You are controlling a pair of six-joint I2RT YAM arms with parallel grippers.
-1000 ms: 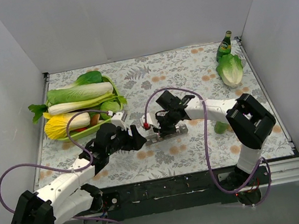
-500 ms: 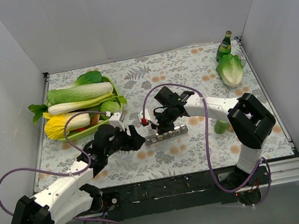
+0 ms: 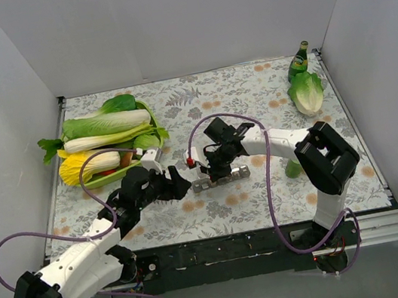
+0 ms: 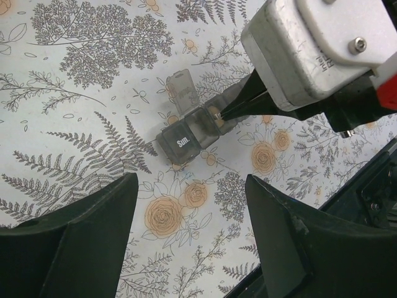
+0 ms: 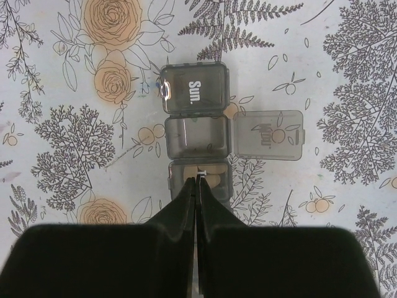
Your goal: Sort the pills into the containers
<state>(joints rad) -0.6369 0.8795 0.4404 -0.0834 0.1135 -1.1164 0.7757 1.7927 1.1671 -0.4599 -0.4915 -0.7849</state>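
- Left arm's elbow has dropped down and leftward since a second ago. The right pincer (image 3: 214, 171) has stayed in place over the strip, which has not shifted.
- Right pincer (image 5: 196, 180): clenched, tips pressed flat together, poised over the third cell from the "Sun." end.
- In that closed cell lies a tan pill (image 5: 214, 179), just beside the tips.
- Left pincer (image 4: 192, 183): released, fingers spread wide, near the "Sun." end but apart from it.
- The containers (image 3: 222, 179) (one grey strip of lidded cells) lie mid-bench between the two pincers. The "Sun." lid is closed and the second lid is flipped open sideways.
- Bench (image 3: 251, 94): floral cover.
- Green tray (image 3: 149, 115) of vegetables at far left.
- Green bottle (image 3: 299, 62) and lettuce head (image 3: 306, 93) in the far right corner, well apart from the strip.
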